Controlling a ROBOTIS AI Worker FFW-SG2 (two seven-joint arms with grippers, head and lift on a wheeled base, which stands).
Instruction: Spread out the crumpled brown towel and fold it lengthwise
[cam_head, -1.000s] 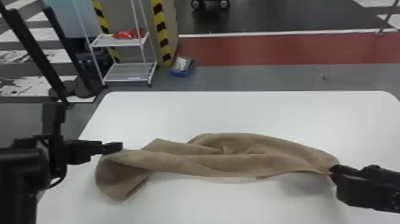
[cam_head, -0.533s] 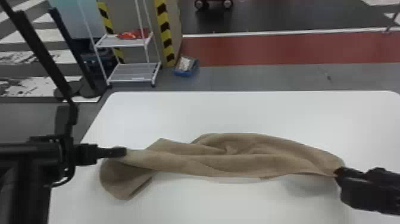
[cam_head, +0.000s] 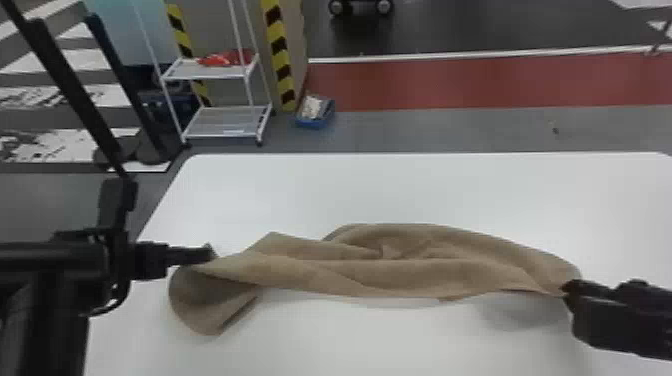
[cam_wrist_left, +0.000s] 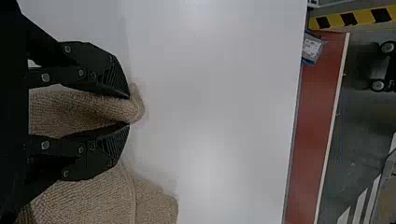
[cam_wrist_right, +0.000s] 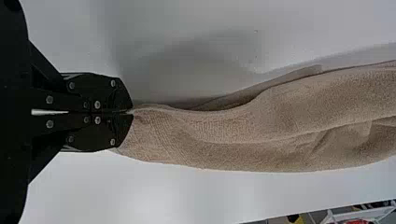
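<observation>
White table (cam_head: 450, 190) faces red flooring (cam_head: 475, 82), left claw (cam_head: 212, 253) parted around brown towel (cam_head: 410, 275), right claw (cam_head: 567, 289) clamping it.

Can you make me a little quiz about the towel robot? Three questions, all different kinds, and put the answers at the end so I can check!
1. True or false: the towel lies perfectly flat, with no folds or wrinkles.

2. Pick one. What is the right pincer doing?
A) Holding a cup
B) Pinching one end of the towel
C) Pressing down on the middle of the towel

3. Fill in the missing word: behind the white table, the striped tape is yellow and ____.

Key: 1. False; 2. B; 3. black
</observation>
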